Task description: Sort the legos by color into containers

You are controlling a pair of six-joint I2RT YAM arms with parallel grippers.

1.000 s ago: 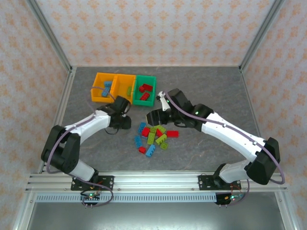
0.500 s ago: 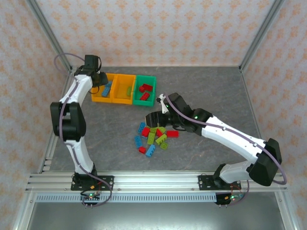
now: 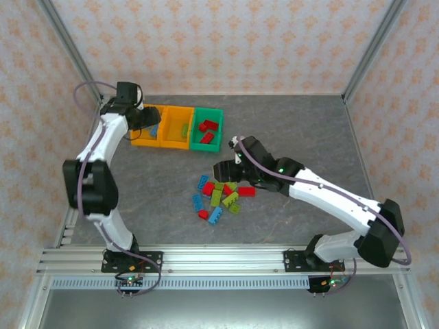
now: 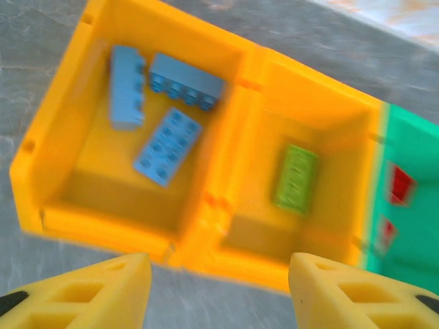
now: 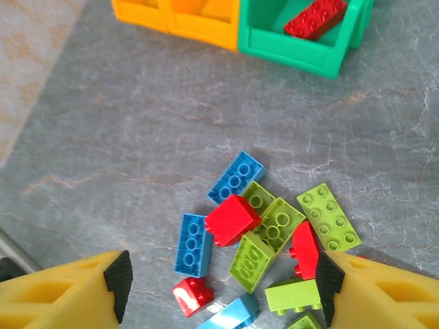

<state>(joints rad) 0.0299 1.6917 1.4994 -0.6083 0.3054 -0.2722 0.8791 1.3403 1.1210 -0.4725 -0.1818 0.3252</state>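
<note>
Swung out to the orange bin (image 4: 58, 144), left jaws parted, empty — right jaws spread over loose legos (image 5: 230, 219)

Containers (image 3: 175, 145) rear-L w/ some legos (image 3: 208, 127) inside; rest loose front-R

In the left wrist view, the right edge cuts off the green bin (image 4: 411, 157), and the 2 red legos (image 4: 400, 184) inside are too blurred for us to read their studs. The bottom edge cuts the fingers (image 4: 89, 291) of the left gripper (image 4: 219, 267). In the right wrist view, the top edge cuts the orange bins (image 5: 178, 17). The bottom edge there cuts the right gripper (image 5: 224, 267), 1 light blue lego (image 5: 230, 314) and 1 lime lego (image 5: 302, 322). From above, the left gripper hides part of the left orange bin (image 3: 145, 142), and we cannot tell what lies under the right gripper at the far edge of the pile (image 3: 221, 199).
</note>
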